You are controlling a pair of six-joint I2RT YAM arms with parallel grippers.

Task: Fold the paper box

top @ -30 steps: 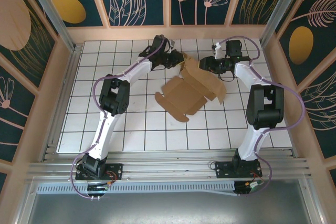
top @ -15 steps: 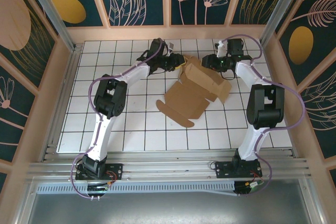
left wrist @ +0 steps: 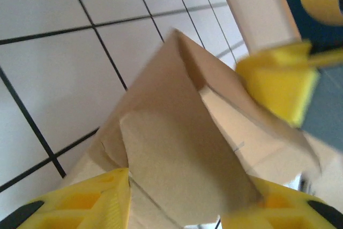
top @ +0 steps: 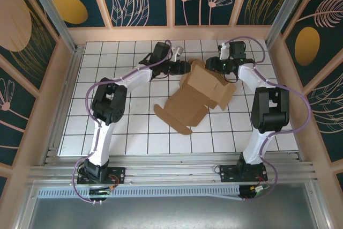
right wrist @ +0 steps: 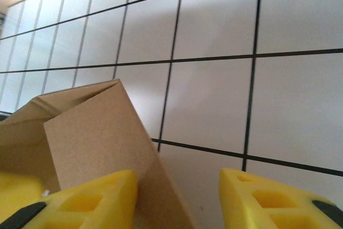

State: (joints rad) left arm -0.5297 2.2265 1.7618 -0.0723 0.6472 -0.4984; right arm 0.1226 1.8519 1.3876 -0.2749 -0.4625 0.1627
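Observation:
The paper box (top: 185,103) is a brown cardboard sheet lying mid-table, its far part lifted and bent over into a raised fold. My left gripper (top: 185,67) sits at the fold's far left corner. My right gripper (top: 213,65) sits at its far right corner. In the left wrist view the cardboard (left wrist: 177,132) fills the wide gap between my left gripper's (left wrist: 190,199) yellow fingers (left wrist: 80,202); a finger of the other gripper (left wrist: 278,87) shows beyond. In the right wrist view a cardboard panel (right wrist: 91,127) leans against one finger (right wrist: 91,199) of the open right gripper (right wrist: 177,189).
The white grid table (top: 128,132) has a raised wooden rim (top: 171,33) along the far side, just behind both grippers. Patterned walls close in the left and right. Both arms arch over the table's sides, leaving bare grid in front of the box.
The box's far part has risen and folded over toward the near side, and the sheet has slid slightly left. The left gripper moved slightly toward the near side.

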